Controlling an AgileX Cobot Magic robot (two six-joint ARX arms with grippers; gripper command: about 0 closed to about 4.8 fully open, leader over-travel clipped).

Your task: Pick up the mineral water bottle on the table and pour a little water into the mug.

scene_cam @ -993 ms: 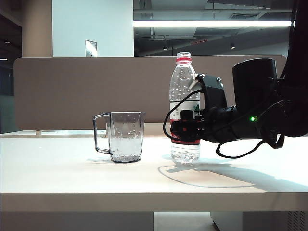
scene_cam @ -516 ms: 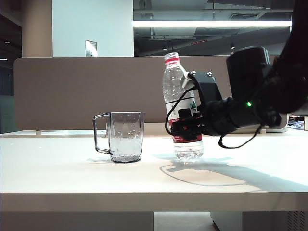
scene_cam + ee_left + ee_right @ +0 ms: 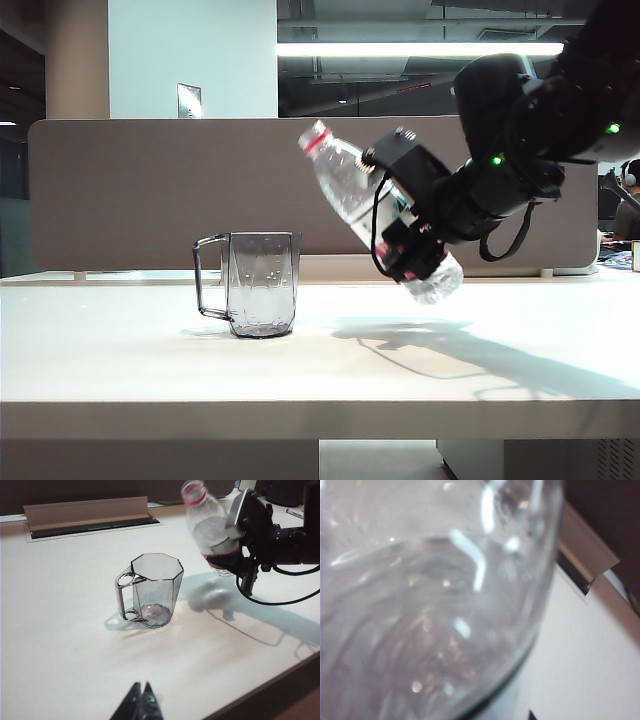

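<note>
mug (image 3: 262,284) on table (image 3: 150,370), bottle (image 3: 372,208) right, aloft

A long ceiling strip light (image 3: 420,48) glows bright behind the scene, leaving the room around it dim. The white bench (image 3: 150,370) is evenly lit and slightly washed out. Soft grey shadows of the right claw (image 3: 412,252) and its cable fall on the bench below it; a fainter shadow lies beside the mug (image 3: 262,284). The right wrist view is filled by the bottle (image 3: 430,605), badly blurred, with specks of glare.
</note>
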